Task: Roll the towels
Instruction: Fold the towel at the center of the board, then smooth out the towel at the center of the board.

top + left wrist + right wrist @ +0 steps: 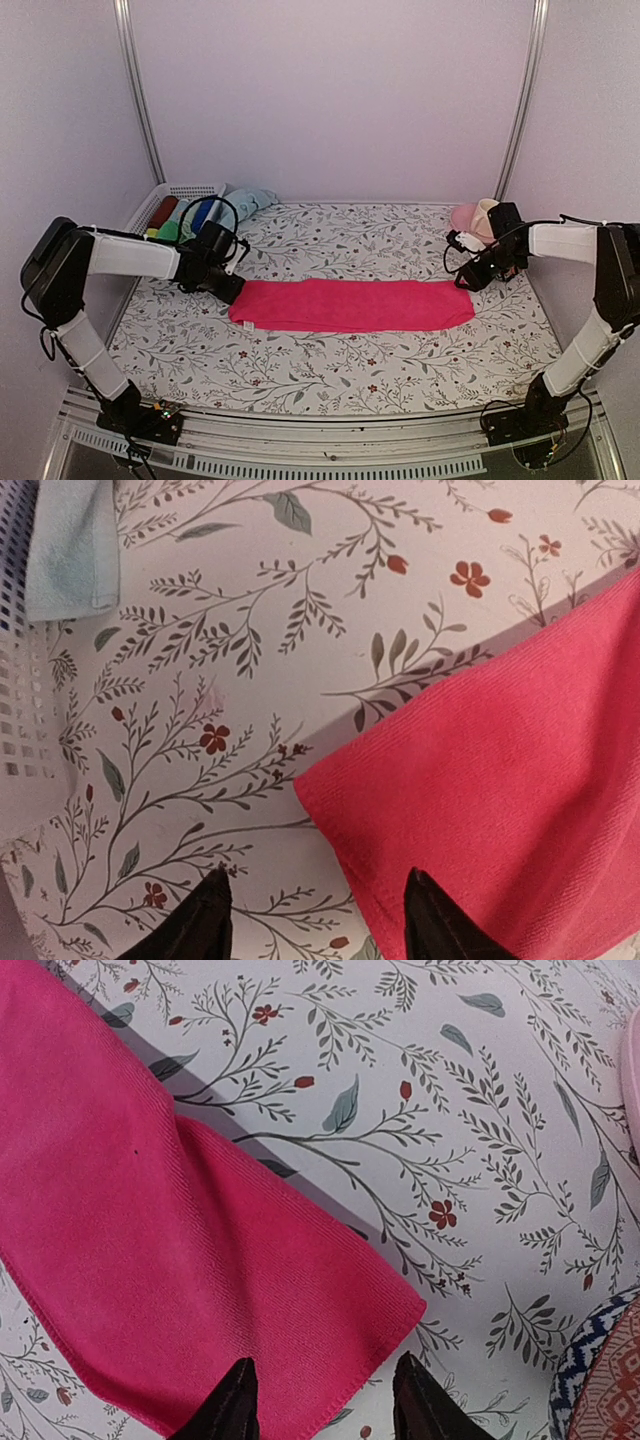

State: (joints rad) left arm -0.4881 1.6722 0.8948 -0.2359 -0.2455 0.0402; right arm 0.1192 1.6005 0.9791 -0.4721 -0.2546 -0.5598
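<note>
Between the left tool and the right tool, both spread and gripping nothing, the pink towel lies flat and unrolled on the worktop, the blue towel behind the left tool, so rolling seems not yet begun.

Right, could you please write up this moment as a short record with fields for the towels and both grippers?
pink towel: flat and unrolled, a long strip lying across the table
pale blue towel: back left, beside the basket; rolled or bunched, cannot tell
left gripper: open, over the pink towel's left end, holding nothing
right gripper: open, over the corner of its right end, holding nothing
rolling: not yet begun on the pink towel
</note>
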